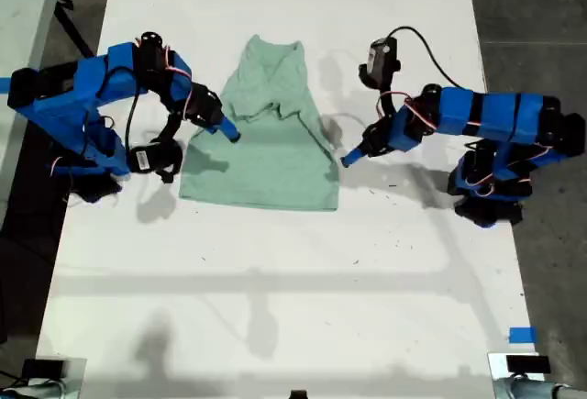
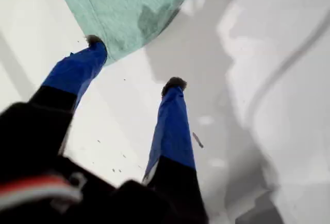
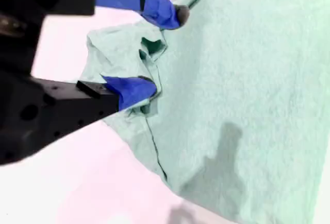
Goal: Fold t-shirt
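In the exterior view, going from that view's left, my second gripper (image 1: 227, 130) sat at the edge of the t-shirt (image 1: 266, 142) that faces the exterior view's left, about halfway along the garment. The second wrist view showed its two blue fingers spread apart over the t-shirt (image 3: 242, 80), with a bunched fold of the mint cloth lying between them; one fingertip (image 3: 135, 89) hovered above the crumpled fold, but the jaws had not pinched together on it.

The t-shirt lay on the white table (image 1: 275, 280), midway between the two arms, its upper part rumpled and narrowed, its lower part flat and wide.

Towards the exterior view's right, my first gripper (image 1: 350, 157) hovered just beside the t-shirt's lower corner on that side. In the first wrist view my first gripper (image 2: 135, 63) was spread wide, one fingertip (image 2: 94, 42) at the hem of the t-shirt (image 2: 124, 7), the other over bare table, holding nothing.
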Robot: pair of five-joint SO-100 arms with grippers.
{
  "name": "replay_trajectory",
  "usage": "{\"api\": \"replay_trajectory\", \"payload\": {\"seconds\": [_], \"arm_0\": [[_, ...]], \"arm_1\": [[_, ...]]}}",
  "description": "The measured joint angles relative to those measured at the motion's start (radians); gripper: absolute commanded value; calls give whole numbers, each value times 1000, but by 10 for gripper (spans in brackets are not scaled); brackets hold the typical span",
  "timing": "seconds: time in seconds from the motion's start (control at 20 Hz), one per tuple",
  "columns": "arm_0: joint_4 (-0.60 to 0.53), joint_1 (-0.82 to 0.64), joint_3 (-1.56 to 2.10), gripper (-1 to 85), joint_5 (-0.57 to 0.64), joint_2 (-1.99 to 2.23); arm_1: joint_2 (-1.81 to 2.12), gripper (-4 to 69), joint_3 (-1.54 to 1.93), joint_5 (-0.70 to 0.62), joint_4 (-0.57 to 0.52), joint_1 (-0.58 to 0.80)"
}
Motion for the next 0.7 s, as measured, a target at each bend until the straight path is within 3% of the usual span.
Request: {"api": "replay_trajectory", "payload": {"seconds": [0.45, 0.7], "arm_0": [[-38, 32, 160, 206, -58, 155], [-38, 32, 210, 203, -61, 193]], "arm_1": [[-328, 278, -35, -38, -265, 0], [-479, 252, -107, -38, -314, 0]]}}
